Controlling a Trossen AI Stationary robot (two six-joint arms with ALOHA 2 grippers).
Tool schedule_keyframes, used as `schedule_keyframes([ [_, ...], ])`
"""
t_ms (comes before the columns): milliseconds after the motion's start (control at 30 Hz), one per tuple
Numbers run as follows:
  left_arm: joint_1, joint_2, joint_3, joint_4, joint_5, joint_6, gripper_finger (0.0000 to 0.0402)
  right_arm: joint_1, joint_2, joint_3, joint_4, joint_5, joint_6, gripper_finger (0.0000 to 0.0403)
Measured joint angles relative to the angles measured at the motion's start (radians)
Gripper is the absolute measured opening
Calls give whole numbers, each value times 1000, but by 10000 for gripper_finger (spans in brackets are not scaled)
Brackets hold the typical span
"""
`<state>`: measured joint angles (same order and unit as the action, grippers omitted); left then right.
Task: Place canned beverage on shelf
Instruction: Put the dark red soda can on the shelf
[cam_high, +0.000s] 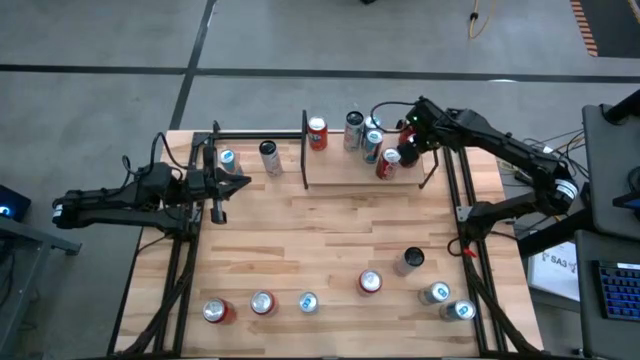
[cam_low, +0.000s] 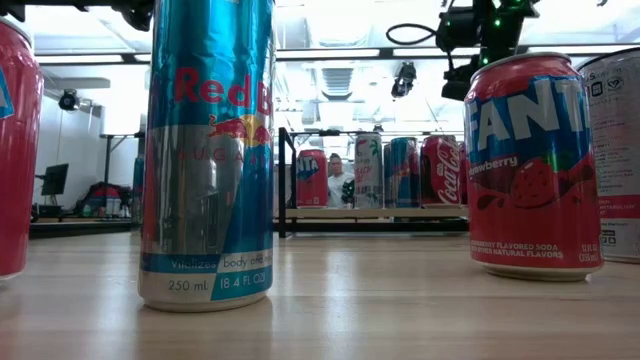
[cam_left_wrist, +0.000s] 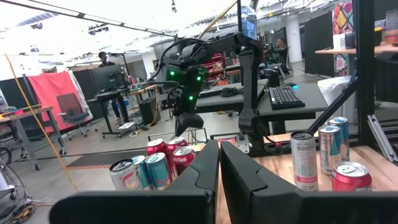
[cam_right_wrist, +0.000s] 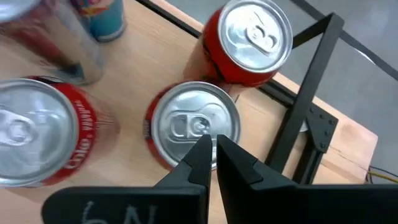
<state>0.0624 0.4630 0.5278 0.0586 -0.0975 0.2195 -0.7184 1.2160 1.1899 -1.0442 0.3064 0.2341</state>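
shelf (cam_high: 345, 170): light-wood board, black rails, cans upright | right pincer (cam_right_wrist: 214, 149): fingers together above red can (cam_right_wrist: 193, 127) | left pincer (cam_left_wrist: 219, 163): together, waiting tabletop-left

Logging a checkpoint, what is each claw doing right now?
Left claw: shut, holding nothing, at the table's left edge.
Right claw: shut, holding nothing, above a silver-topped red can on the light-wood shelf.

High view: overhead, straight down on the table (cam_high: 330, 240). Low view: tabletop level, close behind cans, facing the shelf (cam_low: 370, 212). Wrist views: along fingers; both see shelf cans.
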Motion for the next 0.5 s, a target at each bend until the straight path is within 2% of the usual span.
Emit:
schedule_keyframes([
  [500,0,0,0,0,0,0,0,-9,0,-37,45,14,-43,12],
])
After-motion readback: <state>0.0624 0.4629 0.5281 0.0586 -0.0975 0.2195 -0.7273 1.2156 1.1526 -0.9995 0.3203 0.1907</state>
